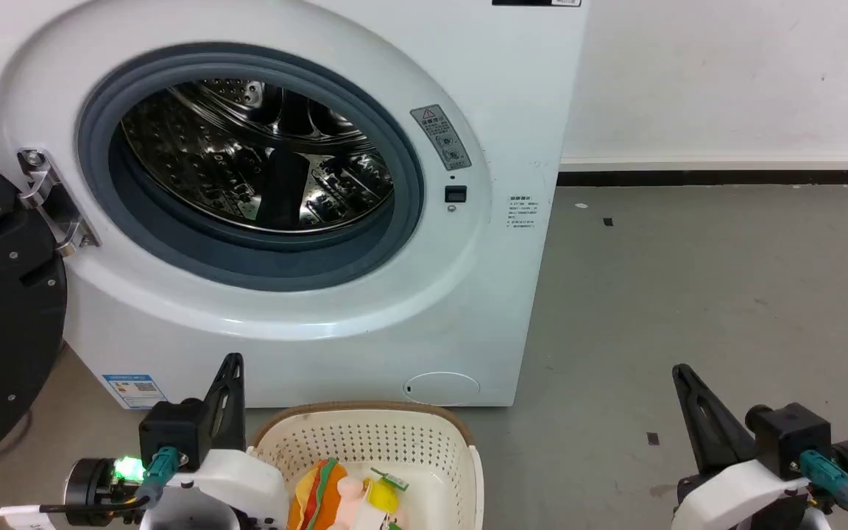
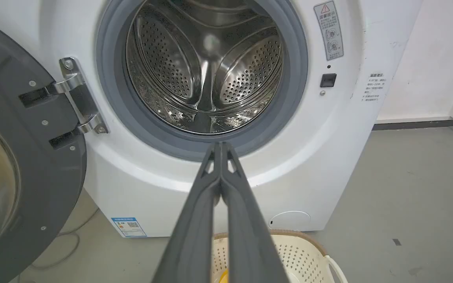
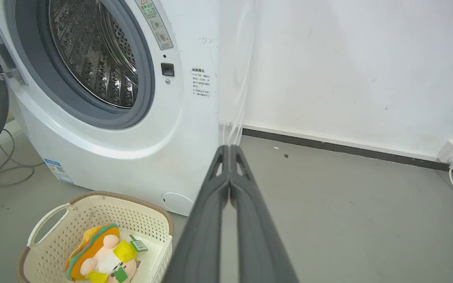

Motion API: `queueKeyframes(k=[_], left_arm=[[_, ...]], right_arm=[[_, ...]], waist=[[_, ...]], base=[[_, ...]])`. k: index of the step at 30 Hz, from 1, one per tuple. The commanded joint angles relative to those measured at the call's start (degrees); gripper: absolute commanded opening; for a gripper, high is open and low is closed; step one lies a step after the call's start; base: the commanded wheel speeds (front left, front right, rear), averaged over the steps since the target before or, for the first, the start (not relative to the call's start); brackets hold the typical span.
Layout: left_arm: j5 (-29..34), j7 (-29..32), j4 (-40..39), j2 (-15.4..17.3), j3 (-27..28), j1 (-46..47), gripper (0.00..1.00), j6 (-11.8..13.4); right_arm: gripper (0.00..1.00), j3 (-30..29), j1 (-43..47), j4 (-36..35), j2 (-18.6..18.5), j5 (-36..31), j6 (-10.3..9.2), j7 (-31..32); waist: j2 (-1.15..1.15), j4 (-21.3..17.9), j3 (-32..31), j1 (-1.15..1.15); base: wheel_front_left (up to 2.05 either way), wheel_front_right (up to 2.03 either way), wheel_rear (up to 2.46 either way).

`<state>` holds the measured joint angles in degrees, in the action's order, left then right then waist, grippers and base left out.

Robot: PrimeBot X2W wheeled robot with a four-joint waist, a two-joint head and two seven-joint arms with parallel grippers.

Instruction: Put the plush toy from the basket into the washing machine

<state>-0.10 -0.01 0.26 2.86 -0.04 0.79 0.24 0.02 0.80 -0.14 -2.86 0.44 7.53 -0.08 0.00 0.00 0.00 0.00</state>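
Lying leftward in the cream perforated plastic basket (image 1: pixel 365 409), the orange hamburger-shaped plush toy (image 1: pixel 324 492) is nearest the empty, pinched-together left gripper (image 1: pixel 232 366) just outside.

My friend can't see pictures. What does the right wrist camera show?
A burger-shaped plush toy lies in a cream basket on the grey floor, in front of a white washing machine with its round opening uncovered. The right gripper points ahead, fingers shut together, holding nothing.
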Motion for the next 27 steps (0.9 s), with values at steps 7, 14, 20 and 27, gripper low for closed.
queueKeyframes(k=[7,14,20,27], left_arm=[[0.10,0.01,-0.26,0.01,0.04,-0.79,0.00,-0.24],[0.10,0.01,-0.26,0.01,0.04,-0.79,0.00,-0.24],[0.10,0.01,-0.26,0.01,0.04,-0.79,0.00,-0.24],[-0.07,-0.22,0.09,0.00,-0.14,0.04,1.00,0.24]], right_arm=[[0.00,-0.02,-0.80,0.14,-0.01,-0.44,-0.04,0.08],[0.00,-0.02,-0.80,0.14,-0.01,-0.44,-0.04,0.08],[0.00,-0.02,-0.80,0.14,-0.01,-0.44,-0.04,0.08],[1.00,-0.21,0.01,-0.06,0.00,0.25,0.00,-0.21]], waist=[[0.00,0.00,0.00,0.00],[0.00,0.00,0.00,0.00],[0.00,0.00,0.00,0.00],[0.00,0.00,0.03,0.00]], base=[[0.00,0.00,0.00],[0.00,0.00,0.00],[0.00,0.00,0.00],[0.00,0.00,0.00]])
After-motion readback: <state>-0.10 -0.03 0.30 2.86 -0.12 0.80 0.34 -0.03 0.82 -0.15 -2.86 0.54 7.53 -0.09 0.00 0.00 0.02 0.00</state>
